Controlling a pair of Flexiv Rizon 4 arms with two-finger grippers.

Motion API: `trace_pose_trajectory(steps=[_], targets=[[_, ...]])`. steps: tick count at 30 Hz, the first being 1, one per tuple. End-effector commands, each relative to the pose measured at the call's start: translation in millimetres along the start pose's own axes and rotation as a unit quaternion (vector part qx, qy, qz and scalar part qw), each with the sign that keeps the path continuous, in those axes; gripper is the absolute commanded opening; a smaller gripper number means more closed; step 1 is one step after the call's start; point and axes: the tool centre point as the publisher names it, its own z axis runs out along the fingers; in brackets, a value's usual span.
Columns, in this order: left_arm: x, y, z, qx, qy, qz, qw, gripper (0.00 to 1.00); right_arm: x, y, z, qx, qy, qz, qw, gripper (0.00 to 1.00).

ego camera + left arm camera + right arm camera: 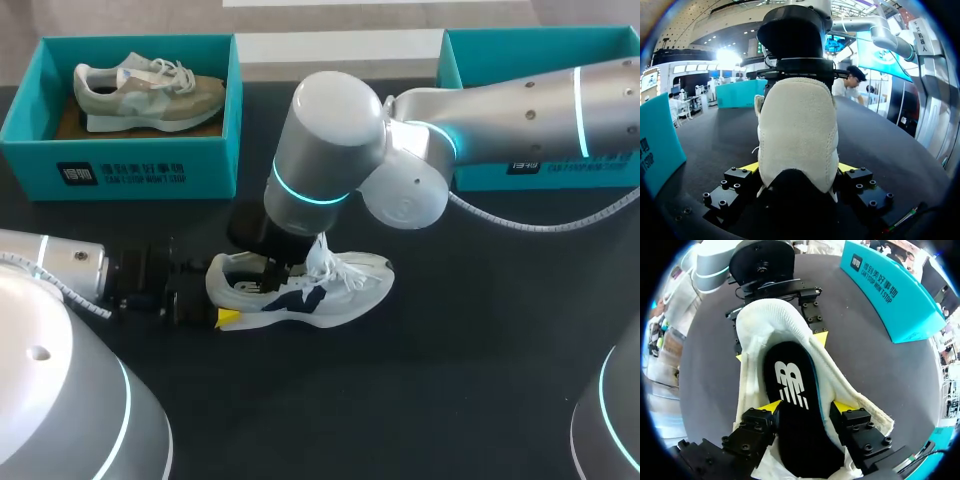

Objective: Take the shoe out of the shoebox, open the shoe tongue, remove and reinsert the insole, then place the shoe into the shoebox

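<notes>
A white shoe with navy panels (335, 285) lies on the black table, heel toward my left arm. My left gripper (220, 293) holds the heel: in the left wrist view both yellow-tipped fingers (749, 167) press the shoe's heel (797, 130) from two sides. My right arm reaches in over the shoe, and its gripper (278, 270) points down into the shoe's mouth. In the right wrist view the black insole (790, 385) runs between the right gripper (806, 407) fingers, which stand apart. The tongue and laces (325, 258) are pulled toward the toe.
A teal shoebox (120, 165) at the back left holds a grey-beige shoe (150, 90). A second teal box (500, 60) stands at the back right, partly behind my right arm. A cable (540, 222) hangs from the right arm over the table.
</notes>
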Motion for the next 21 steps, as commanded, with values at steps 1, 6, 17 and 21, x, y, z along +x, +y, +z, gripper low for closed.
trace_pose_trajectory(steps=[1,6,17,21], targets=[[1.6,5,4,0.000,-0.001,0.000,1.000,0.00,7.7,1.0,-4,-0.001,-0.013,0.003,1.000,0.62],[1.6,5,4,0.000,-0.001,0.000,1.000,0.00,4.2,-1.0,-12,0.000,-0.029,0.014,0.999,0.65],[1.6,5,4,0.000,-0.001,0.000,1.000,0.00,-3.7,5.6,-23,-0.008,-0.046,0.011,0.999,0.48],[1.6,5,4,0.000,-0.001,0.000,1.000,0.00,2.0,9.1,-17,-0.006,-0.035,-0.001,0.999,0.43]])
